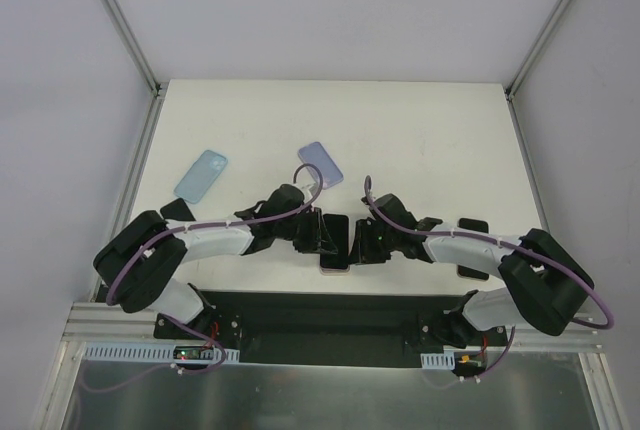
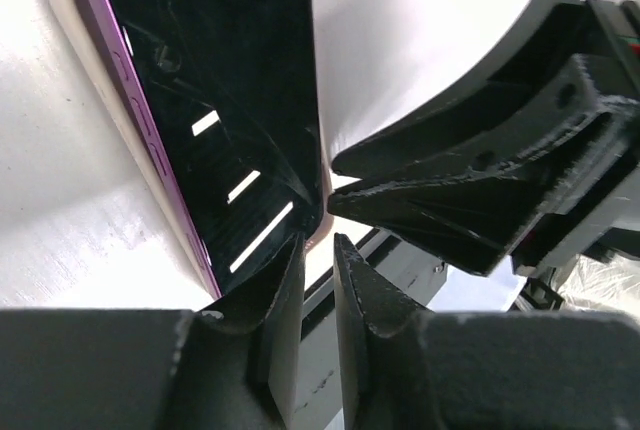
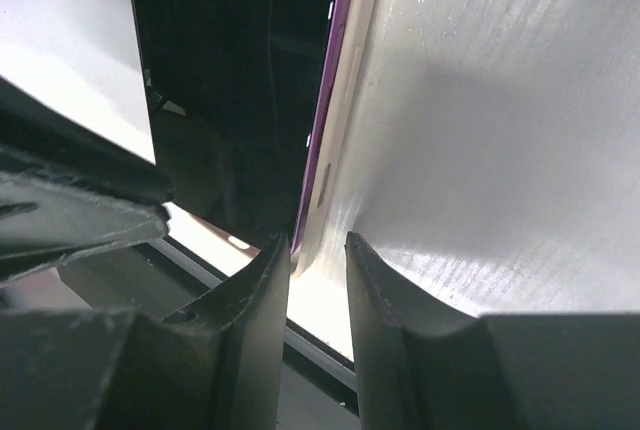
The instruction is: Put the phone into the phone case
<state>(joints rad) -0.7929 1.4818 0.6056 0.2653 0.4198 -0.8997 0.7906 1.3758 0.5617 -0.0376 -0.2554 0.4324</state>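
On the white table (image 1: pixel 430 130), the phone (image 1: pixel 335 237) lies between left end effector (image 2: pixel 318 240) and right end effector (image 3: pixel 315 242), both narrowly parted.

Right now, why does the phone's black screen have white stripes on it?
Left wrist view: the phone has a glossy screen mirroring something bright as stripes; right wrist view: it looks dark, the table glares; top view: even light.

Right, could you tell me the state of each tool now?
Left tool: nearly closed; grip cannot be told.
Right tool: only narrowly open, nothing visibly held.
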